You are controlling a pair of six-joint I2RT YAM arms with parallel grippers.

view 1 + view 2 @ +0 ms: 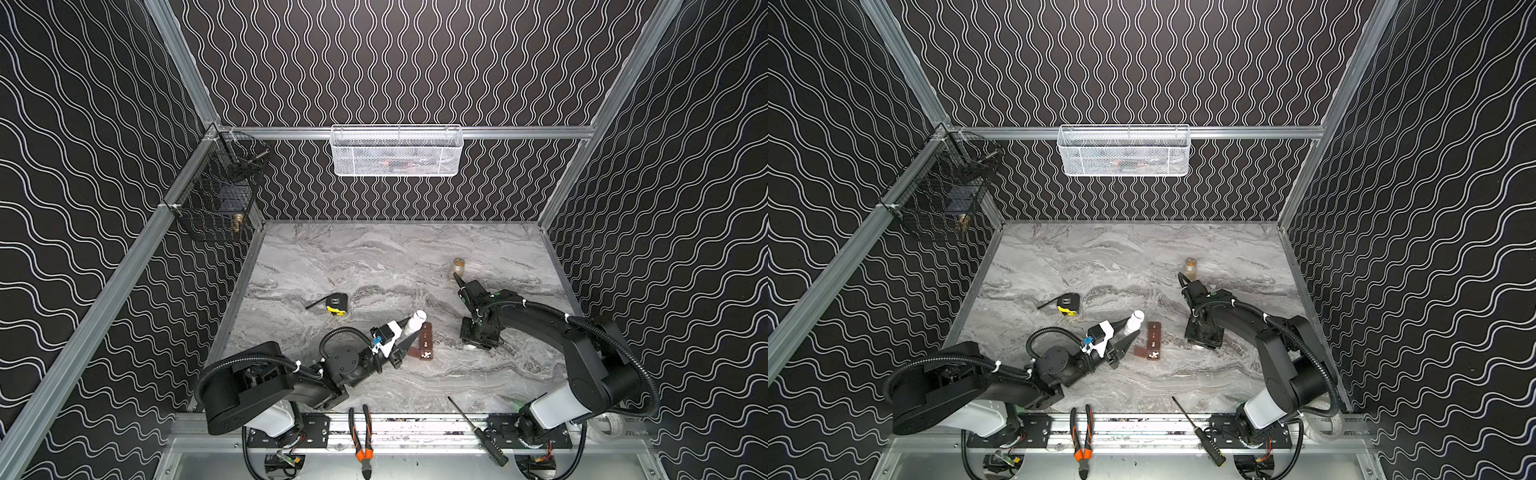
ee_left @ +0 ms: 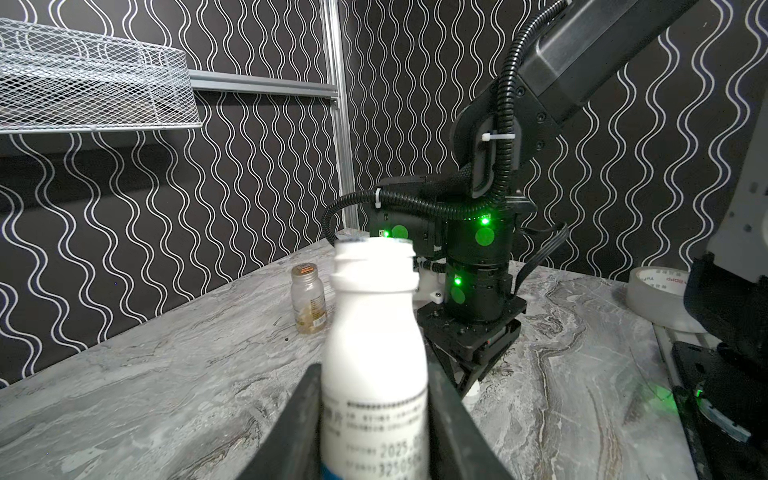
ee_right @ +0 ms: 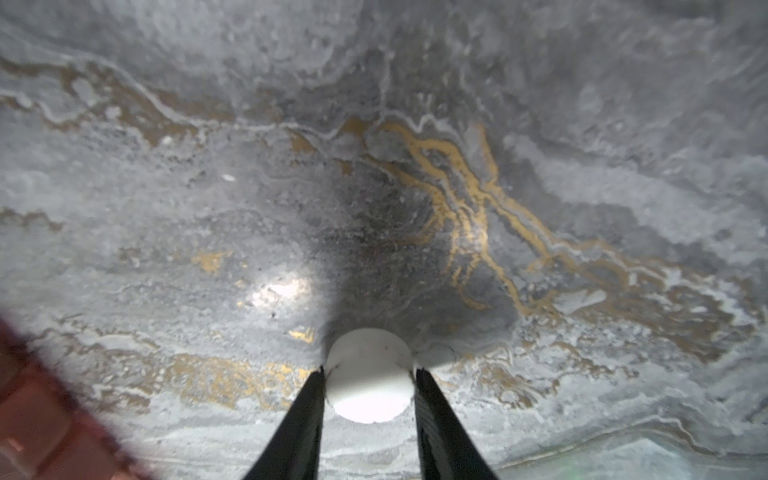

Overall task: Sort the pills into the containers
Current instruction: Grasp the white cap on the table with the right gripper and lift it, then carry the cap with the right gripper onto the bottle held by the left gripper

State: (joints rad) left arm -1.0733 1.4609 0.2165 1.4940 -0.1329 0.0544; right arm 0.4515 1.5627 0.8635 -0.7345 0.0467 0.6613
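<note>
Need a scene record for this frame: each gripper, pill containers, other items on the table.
left gripper: shut on white plastic bottle, neck uncapped
right gripper: shut on white round cap, which rests on the grey marble tabletop
containers: dark reddish-brown four-compartment strip, flat on the table between the two grippers
fill: near end compartment open, white pills inside
other: clear glass jar, upright behind the right gripper; yellow-black tape measure
</note>
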